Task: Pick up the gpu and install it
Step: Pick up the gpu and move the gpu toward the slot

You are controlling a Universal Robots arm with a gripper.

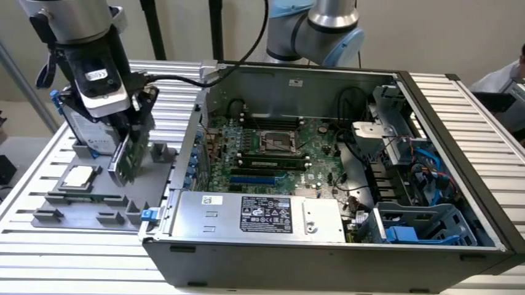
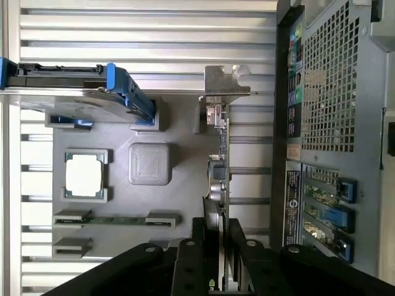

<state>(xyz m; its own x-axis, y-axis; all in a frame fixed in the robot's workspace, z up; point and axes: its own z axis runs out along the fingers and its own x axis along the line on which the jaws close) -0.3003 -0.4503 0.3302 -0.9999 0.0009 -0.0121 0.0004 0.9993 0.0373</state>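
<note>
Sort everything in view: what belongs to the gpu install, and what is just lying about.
Belongs to the job:
- the gpu, held on edge in the hand at the grey tray
- the open computer case with its motherboard

Just lying about, all on the tray:
- the hard drive with blue rails
- the CPU chip
- the memory stick

The flat green-boarded gpu card [image 1: 125,157] has a silver metal bracket [image 2: 226,83], and the fingers [image 2: 199,246] on it are black. Beside the dark grey metal computer case [image 1: 328,261], the moulded plastic tray [image 1: 82,212] is plain grey. The square CPU chip [image 2: 84,174] is silver-topped, and the hard drive's side rails [image 2: 126,89] are blue. The ribbed aluminium desk [image 1: 480,123] shows silver stripes.
</note>
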